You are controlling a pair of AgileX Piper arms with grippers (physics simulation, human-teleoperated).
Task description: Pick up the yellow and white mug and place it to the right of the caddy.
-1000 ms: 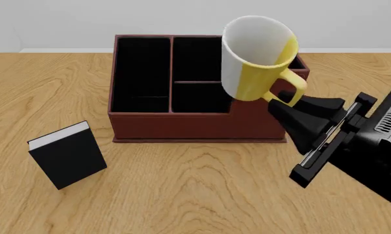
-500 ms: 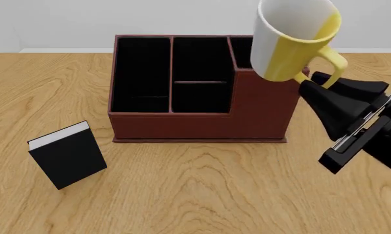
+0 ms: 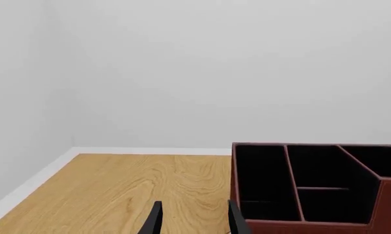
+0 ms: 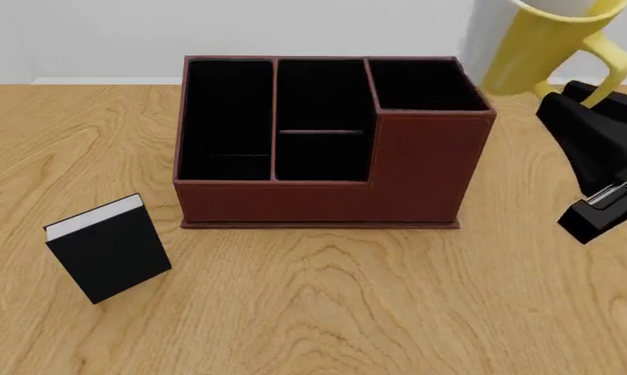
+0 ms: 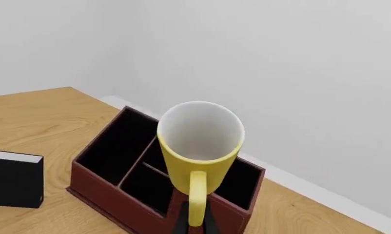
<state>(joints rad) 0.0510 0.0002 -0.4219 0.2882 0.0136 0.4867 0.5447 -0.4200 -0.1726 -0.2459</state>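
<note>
The right gripper (image 5: 194, 225) is clamped on the yellow loop handle of the yellow and white mug (image 4: 538, 43), holding it clear of the table (image 4: 324, 312) at the upper right of the front view, where the mug's rim runs out of the top edge of the frame. From that view the mug sits above and to the right of the caddy's taller section, and the handle points toward the arm. In the right wrist view the mug (image 5: 200, 146) is seen mouth-on, white inside, with the dark fingers closed around the handle beneath it.

The caddy (image 4: 324, 176) stands on the wood in the middle of the table, its red-brown walls square to the front edge and its black compartments open upward. Bare wood shows to the right of the caddy, between its right wall and the right arm. To the caddy's left and nearer the camera a small black book (image 4: 110, 248) with white page edges stands tilted, well apart from the caddy.

The left gripper (image 3: 190, 222) is back from the caddy, out of the front view, its two fingers parted with nothing between them.

No lettering or label can be read on the mug, caddy or book
</note>
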